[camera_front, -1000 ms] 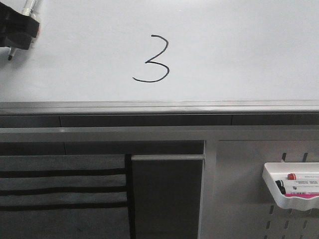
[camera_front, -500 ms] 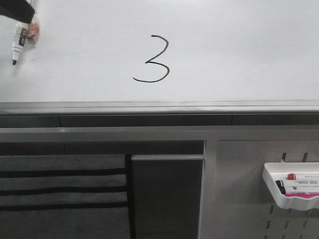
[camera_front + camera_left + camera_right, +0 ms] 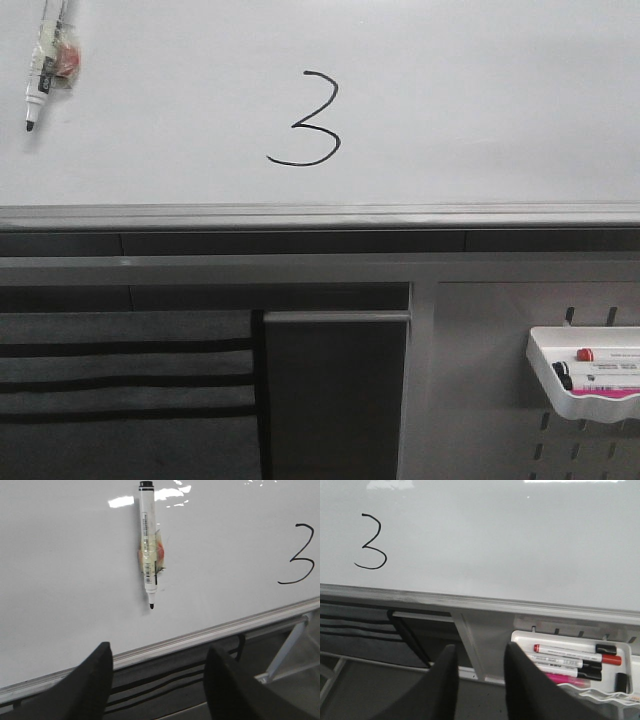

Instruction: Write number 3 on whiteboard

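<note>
The number 3 (image 3: 310,125) is drawn in thin black line on the whiteboard (image 3: 480,90), near its middle. It also shows in the left wrist view (image 3: 300,558) and the right wrist view (image 3: 370,545). A white marker (image 3: 38,75) with a black tip pointing down clings to the board at the upper left, with a taped reddish lump on its barrel (image 3: 148,550). My left gripper (image 3: 159,646) is open and empty, back from the board and below the marker. My right gripper (image 3: 481,646) is open and empty, below the board's ledge. Neither gripper shows in the front view.
A grey metal ledge (image 3: 320,215) runs along the board's lower edge. Below it at the right, a white tray (image 3: 585,375) with several markers hangs on a grey pegboard (image 3: 490,400). Grey fabric with black stripes (image 3: 120,380) hangs at the lower left.
My left gripper let go of the marker and drew out of the front view at the upper left. The marker stays on the board. The 3 is unchanged.
</note>
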{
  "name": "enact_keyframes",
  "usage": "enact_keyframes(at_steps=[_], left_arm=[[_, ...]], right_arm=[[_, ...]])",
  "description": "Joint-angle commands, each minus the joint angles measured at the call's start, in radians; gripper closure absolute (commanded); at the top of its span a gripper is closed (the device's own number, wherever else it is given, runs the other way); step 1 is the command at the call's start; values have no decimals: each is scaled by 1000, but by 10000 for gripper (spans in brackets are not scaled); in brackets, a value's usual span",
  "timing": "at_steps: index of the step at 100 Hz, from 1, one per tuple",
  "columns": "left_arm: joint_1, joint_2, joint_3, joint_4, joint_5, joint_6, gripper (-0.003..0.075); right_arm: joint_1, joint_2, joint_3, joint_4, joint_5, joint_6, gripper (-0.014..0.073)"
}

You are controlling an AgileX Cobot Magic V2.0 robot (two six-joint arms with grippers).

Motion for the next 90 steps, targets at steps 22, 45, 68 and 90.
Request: enact_keyframes(at_steps=[22,45,68,90], left_arm=[[7,-163,219,-38,-400,-14,741],[7,-160,294,-121,-413,-14,741],[7,-160,319,-121,-408,-14,741],[-72,-274,400,-124,-429,-14,741]], right_arm=[[-4,-168,91,-83,-159,-4,663],[-4,-168,110,-83,-145,-4,663],[-4,-168,110,-83,-145,-4,663],[-4,-168,110,-83,-145,-4,663]])
